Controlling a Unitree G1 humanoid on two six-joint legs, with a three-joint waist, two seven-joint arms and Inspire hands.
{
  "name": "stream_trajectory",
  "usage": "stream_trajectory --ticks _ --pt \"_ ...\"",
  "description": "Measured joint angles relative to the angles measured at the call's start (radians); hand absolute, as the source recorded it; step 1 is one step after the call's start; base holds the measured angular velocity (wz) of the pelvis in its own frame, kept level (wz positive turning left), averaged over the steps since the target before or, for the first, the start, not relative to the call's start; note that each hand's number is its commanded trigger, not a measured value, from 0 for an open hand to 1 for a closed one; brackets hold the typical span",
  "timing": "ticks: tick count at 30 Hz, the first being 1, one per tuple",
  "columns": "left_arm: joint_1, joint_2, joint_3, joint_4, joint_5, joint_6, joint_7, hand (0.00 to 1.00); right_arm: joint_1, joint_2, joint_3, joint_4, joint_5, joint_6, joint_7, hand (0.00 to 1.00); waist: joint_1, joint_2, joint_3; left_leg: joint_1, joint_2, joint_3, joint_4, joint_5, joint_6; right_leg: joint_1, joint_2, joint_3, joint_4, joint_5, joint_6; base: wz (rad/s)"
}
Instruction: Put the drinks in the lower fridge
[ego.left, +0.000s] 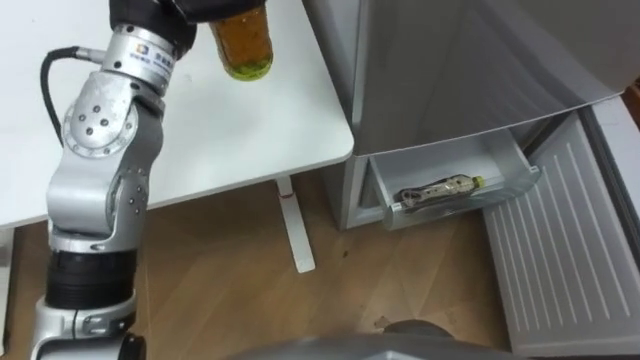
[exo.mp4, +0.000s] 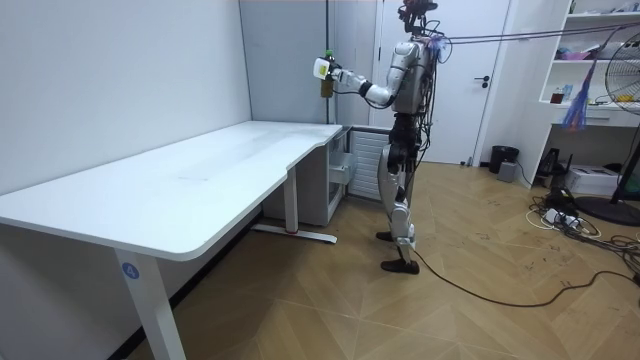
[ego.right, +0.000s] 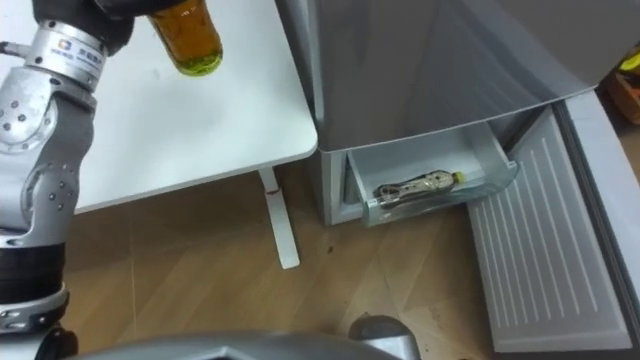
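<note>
My left hand (ego.left: 190, 12) is at the top edge of the eye views, shut on a bottle of amber drink (ego.left: 243, 45) that hangs over the white table (ego.left: 260, 130). In the room view the same bottle (exo.mp4: 326, 86) is held up at chest height in the left hand (exo.mp4: 339, 76), above the table's far end. To the right, the lower fridge drawer (ego.left: 500, 150) is pulled out. Another drink bottle (ego.left: 438, 190) lies on its side inside it. I stand in front of the table's end and the fridge (ego.left: 450, 70).
The fridge's lower door (ego.left: 560, 250) is swung open at the right, its ribbed inner side facing the drawer's side. The table's white leg and foot (ego.left: 296, 230) stand on the wooden floor, left of the drawer.
</note>
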Motion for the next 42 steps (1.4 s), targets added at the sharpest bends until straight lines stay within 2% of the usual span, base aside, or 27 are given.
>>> stream_trajectory --ticks 4,6,8,13,17,20,23,27,30,35,42 --pt "0.054 -0.002 0.000 -0.002 -0.004 0.014 -0.067 1.00 -0.009 0.000 0.003 -0.001 0.000 0.000 0.002 0.00 0.002 -0.006 -0.0090 -0.008 0.000 -0.017 0.007 0.000 0.000 0.000 -0.004 -0.021 -0.001 -0.001 -0.001 0.13" --pt "0.072 -0.007 -0.002 -0.002 -0.019 0.015 -0.084 1.00 -0.008 0.000 0.013 -0.001 0.001 -0.002 0.002 0.00 0.003 -0.011 -0.0100 -0.012 -0.001 -0.029 0.010 0.000 0.000 0.002 -0.007 -0.032 -0.001 -0.001 -0.001 0.17" --pt "0.086 -0.010 -0.003 -0.011 -0.036 0.015 -0.097 1.00 -0.007 0.000 0.032 -0.001 0.000 -0.003 0.001 0.00 0.022 -0.015 -0.0112 -0.020 -0.002 -0.034 0.014 0.000 0.000 0.003 -0.009 -0.038 -0.002 -0.002 -0.001 0.08" --pt "0.112 -0.010 -0.004 -0.060 -0.105 0.015 -0.109 1.00 -0.009 0.000 0.038 -0.009 -0.021 -0.006 -0.002 0.00 0.033 -0.016 -0.0118 -0.025 -0.003 -0.053 0.016 0.000 0.000 0.009 -0.012 -0.055 -0.004 -0.002 -0.001 0.11" --pt "0.185 -0.014 -0.036 -0.074 -0.185 0.014 -0.127 1.00 -0.014 0.001 0.040 -0.010 -0.023 -0.015 -0.008 0.00 0.034 -0.016 -0.0087 -0.008 -0.003 -0.058 0.015 0.000 0.000 0.036 -0.013 -0.062 -0.019 -0.005 0.000 0.07" --pt "0.250 -0.032 -0.069 -0.070 -0.200 0.015 -0.144 1.00 -0.018 0.004 0.040 -0.026 -0.023 -0.016 -0.010 0.00 0.028 -0.021 -0.0032 -0.015 -0.004 -0.060 0.016 0.000 0.000 0.035 -0.016 -0.074 -0.019 -0.007 0.001 0.09" --pt "0.288 -0.041 -0.104 -0.068 -0.201 0.022 -0.151 1.00 -0.024 0.006 0.061 -0.049 -0.025 -0.013 -0.024 0.00 0.034 -0.028 0.0015 -0.027 -0.003 -0.060 0.021 0.000 0.000 0.018 -0.018 -0.080 -0.019 -0.008 0.001 0.09" --pt "0.288 -0.045 -0.153 -0.010 -0.218 0.021 -0.151 1.00 -0.057 0.007 0.083 -0.053 -0.017 -0.029 -0.076 0.00 0.049 -0.032 0.0031 -0.037 -0.003 -0.063 0.023 0.000 0.000 0.018 -0.016 -0.079 -0.020 -0.004 0.000 0.00" --pt "0.300 -0.042 -0.187 0.014 -0.229 0.022 -0.156 1.00 -0.063 0.011 0.124 -0.089 -0.015 -0.069 -0.106 0.00 0.051 -0.033 0.0022 -0.043 -0.002 -0.065 0.023 0.000 0.000 0.019 -0.015 -0.081 -0.026 -0.004 -0.001 0.01" --pt "0.300 -0.048 -0.244 0.080 -0.293 0.018 -0.168 1.00 -0.070 0.011 0.217 -0.111 -0.027 -0.067 -0.141 0.00 0.076 -0.035 0.0010 -0.045 -0.002 -0.065 0.022 0.000 0.000 0.019 -0.015 -0.086 -0.029 -0.004 -0.001 0.01" --pt "0.310 -0.046 -0.319 0.140 -0.292 0.018 -0.170 1.00 -0.097 0.006 0.298 -0.176 -0.088 -0.069 -0.136 0.00 0.098 -0.039 0.0019 -0.059 -0.002 -0.061 0.023 0.000 0.000 0.002 -0.016 -0.086 -0.022 -0.004 -0.001 0.00"
